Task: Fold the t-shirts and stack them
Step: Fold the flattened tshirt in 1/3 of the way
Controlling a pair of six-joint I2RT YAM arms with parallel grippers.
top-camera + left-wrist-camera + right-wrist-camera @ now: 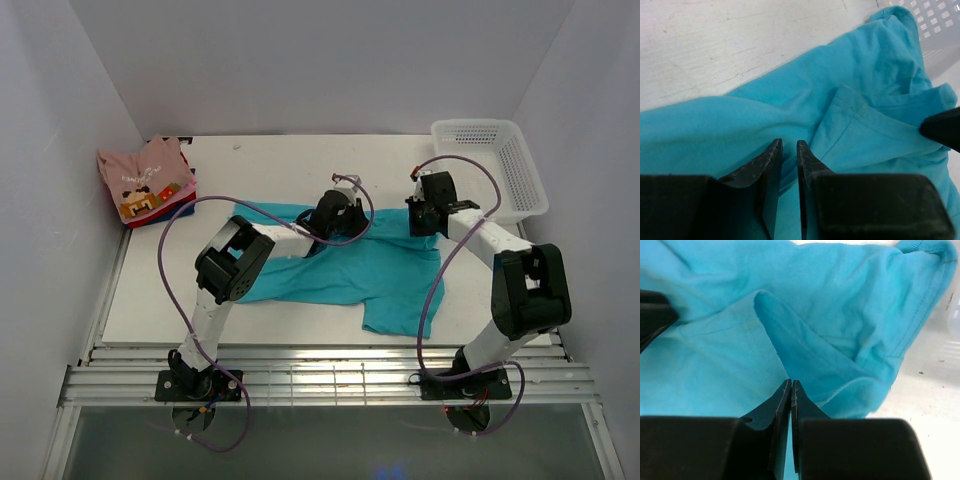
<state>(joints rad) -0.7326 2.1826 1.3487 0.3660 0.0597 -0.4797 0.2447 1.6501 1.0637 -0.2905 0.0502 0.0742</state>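
Note:
A teal t-shirt (350, 270) lies spread and rumpled across the middle of the white table (270, 170). My left gripper (335, 215) sits on its far edge near the middle. In the left wrist view its jaws (789, 145) stand narrowly apart with nothing held between them. My right gripper (425, 215) is at the shirt's far right corner. Its jaws (791, 382) are pressed together on a raised fold of the cloth (815, 315). A stack of folded t-shirts (145, 180), pink with a block graphic on top, rests at the back left.
A white mesh basket (495, 165) stands at the back right, close to the right gripper, and its corner shows in the left wrist view (935, 20). White walls close in the table on three sides. Purple cables loop off both arms.

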